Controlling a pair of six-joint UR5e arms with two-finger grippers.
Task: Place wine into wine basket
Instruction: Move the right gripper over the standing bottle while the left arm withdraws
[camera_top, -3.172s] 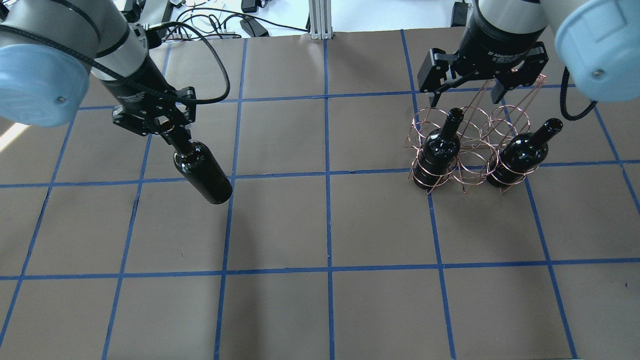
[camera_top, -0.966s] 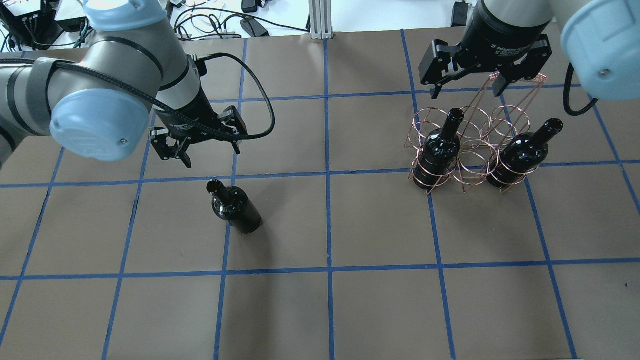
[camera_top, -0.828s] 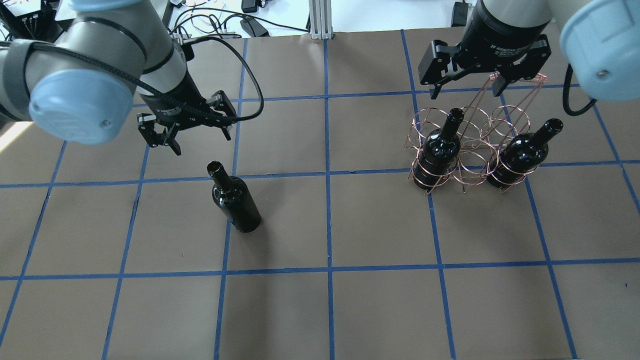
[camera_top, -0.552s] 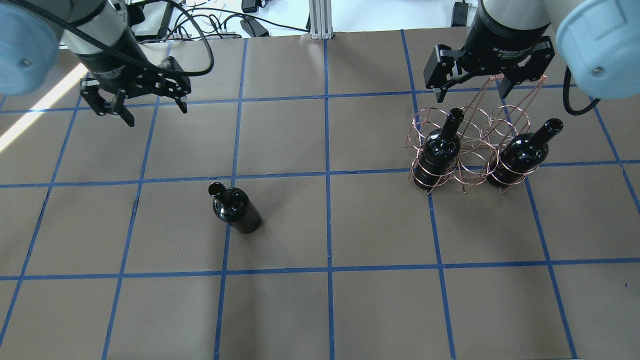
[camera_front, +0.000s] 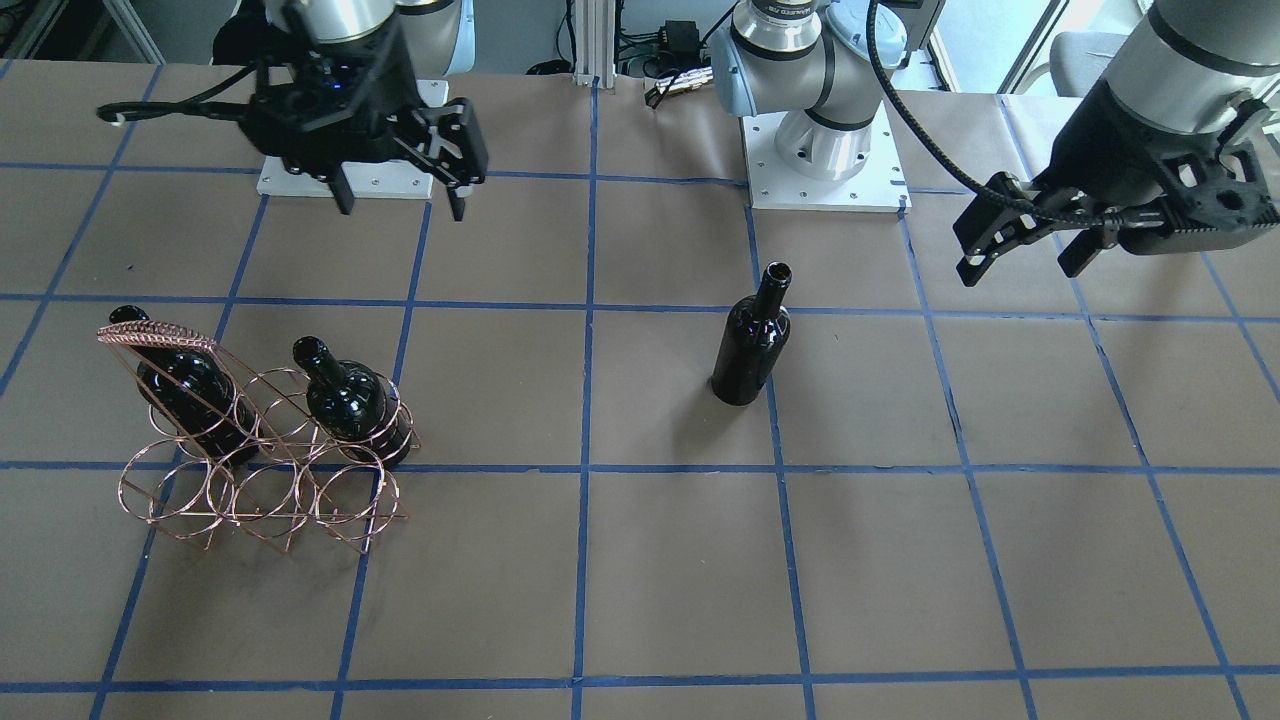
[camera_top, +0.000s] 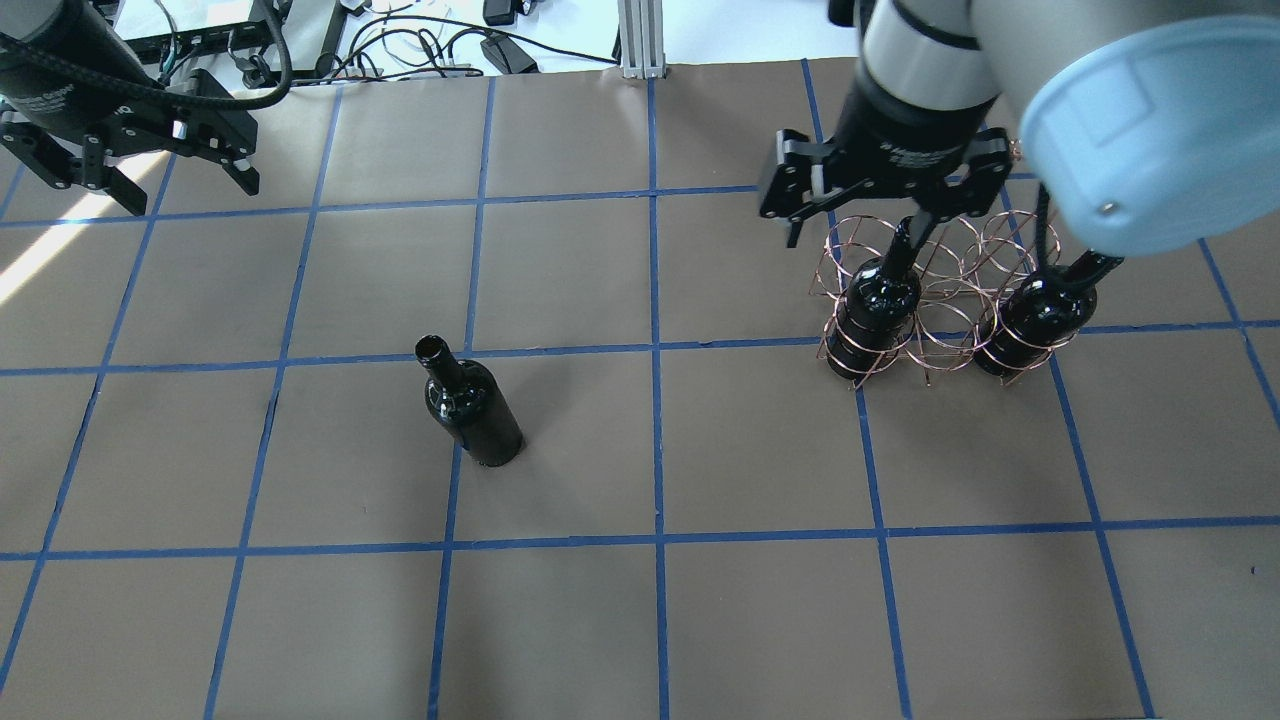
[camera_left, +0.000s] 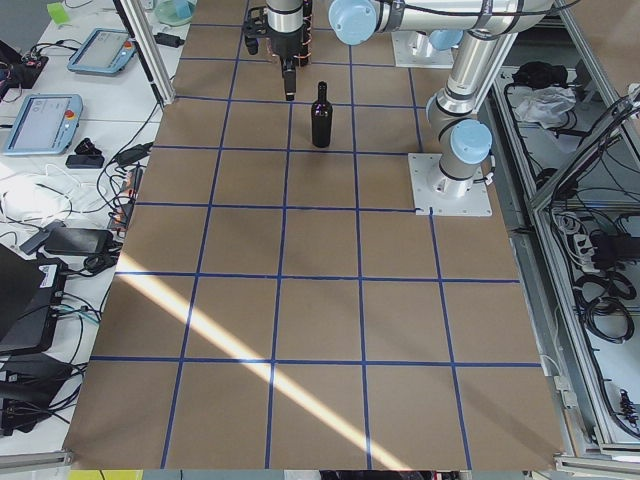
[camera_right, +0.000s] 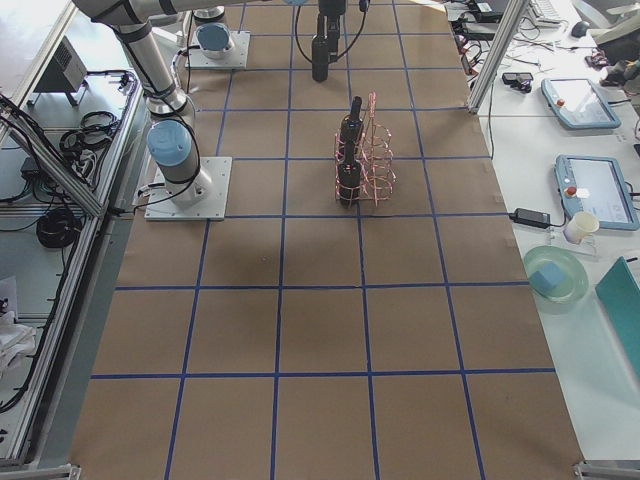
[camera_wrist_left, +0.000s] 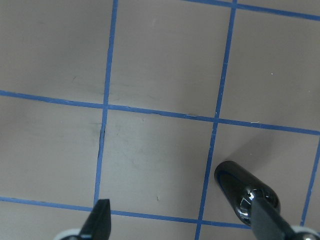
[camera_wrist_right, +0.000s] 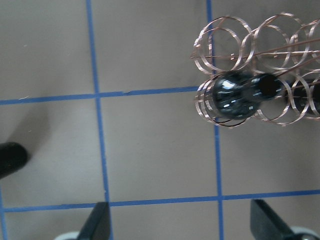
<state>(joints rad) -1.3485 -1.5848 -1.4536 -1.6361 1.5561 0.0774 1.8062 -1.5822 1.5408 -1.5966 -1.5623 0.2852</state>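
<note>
Left arm is drawn back to its own far corner of the table (camera_top: 760, 620). The left gripper (camera_top: 190, 195) is raised off the surface with its fingers pointing down and spread wide, holding nothing. Its wrist view looks straight down on the paper, with the bottle's mouth and shoulder at lower right, partly behind one fingertip (camera_wrist_left: 100, 222). Right arm reaches over the table's other half. The right gripper (camera_top: 862, 225) hangs above the inner end of the wine basket (camera_top: 935, 290), pointing down, jaws apart and empty; its wrist view shows the rack's rings at upper right and bare paper between the fingers. Table is covered in brown paper marked into squares with blue tape. The basket already carries the inner bottle (camera_top: 875, 300) and the outer bottle (camera_top: 1035, 312), each slanted through a lower ring with its neck up and one ring between them. The inner bottle's neck lies just under the right gripper in the overhead view. The wine bottle (camera_top: 470, 410) stands upright and alone on the paper, left of table centre, on a tape line, well apart from both grippers and from the basket. It is glossy near-black glass with a long narrow neck, an open lipped mouth and no label showing.
</note>
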